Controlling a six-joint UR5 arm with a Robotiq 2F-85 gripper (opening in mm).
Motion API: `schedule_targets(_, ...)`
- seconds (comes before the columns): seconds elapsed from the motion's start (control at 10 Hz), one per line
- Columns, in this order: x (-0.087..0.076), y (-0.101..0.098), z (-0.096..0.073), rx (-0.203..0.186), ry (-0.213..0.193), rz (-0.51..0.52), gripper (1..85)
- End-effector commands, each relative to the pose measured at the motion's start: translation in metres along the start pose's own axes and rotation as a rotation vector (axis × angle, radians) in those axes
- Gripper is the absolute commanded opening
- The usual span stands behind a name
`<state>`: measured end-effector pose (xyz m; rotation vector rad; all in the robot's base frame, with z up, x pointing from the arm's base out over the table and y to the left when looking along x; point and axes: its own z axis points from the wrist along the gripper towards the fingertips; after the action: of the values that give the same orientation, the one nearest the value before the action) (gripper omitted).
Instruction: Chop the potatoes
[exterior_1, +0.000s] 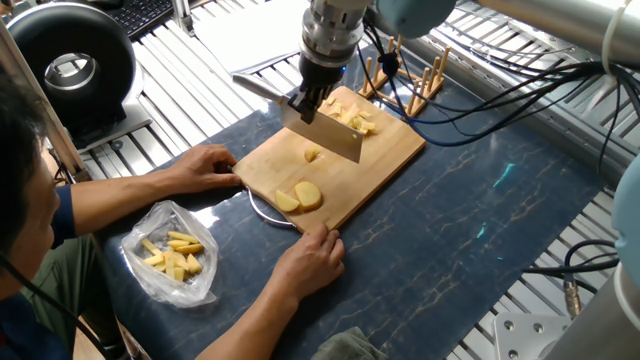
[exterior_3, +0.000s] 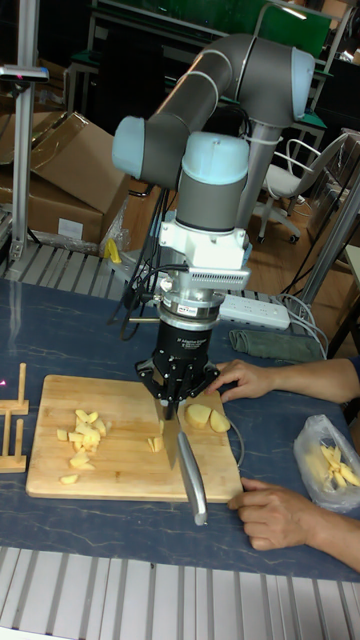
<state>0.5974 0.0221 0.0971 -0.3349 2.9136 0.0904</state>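
Note:
My gripper (exterior_1: 312, 100) is shut on a knife (exterior_1: 328, 137) and holds its blade a little above the wooden cutting board (exterior_1: 385, 155). A small potato piece (exterior_1: 312, 154) lies just below the blade. Chopped potatoes (exterior_1: 356, 122) are piled at the board's far end, and two larger slices (exterior_1: 300, 196) lie at its near end. In the tall fixed view, the gripper (exterior_3: 178, 392) stands over the board (exterior_3: 120, 482) with the knife's handle toward the camera. There the chopped pile (exterior_3: 80, 435) is on the left, the small piece (exterior_3: 155, 443) is under the gripper, and the slices (exterior_3: 206, 416) are on the right.
A person's two hands (exterior_1: 205, 165) (exterior_1: 310, 262) steady the board's near corners. A clear plastic bag (exterior_1: 172, 255) of yellow pieces lies on the dark mat by the person. A wooden rack (exterior_1: 412, 85) stands behind the board, with cables beyond it.

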Motion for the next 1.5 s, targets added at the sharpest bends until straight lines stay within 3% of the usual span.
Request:
schedule_targets(0.0, -0.002, -0.001, 0.007, 0.001, -0.014, 0.007, 1.0)
schedule_targets(1.1, 0.000, -0.001, 0.021, 0.003, -0.032, 0.018, 1.0)
schedule_targets(1.4, 0.001, -0.002, 0.034, 0.005, -0.059, 0.019, 1.0)
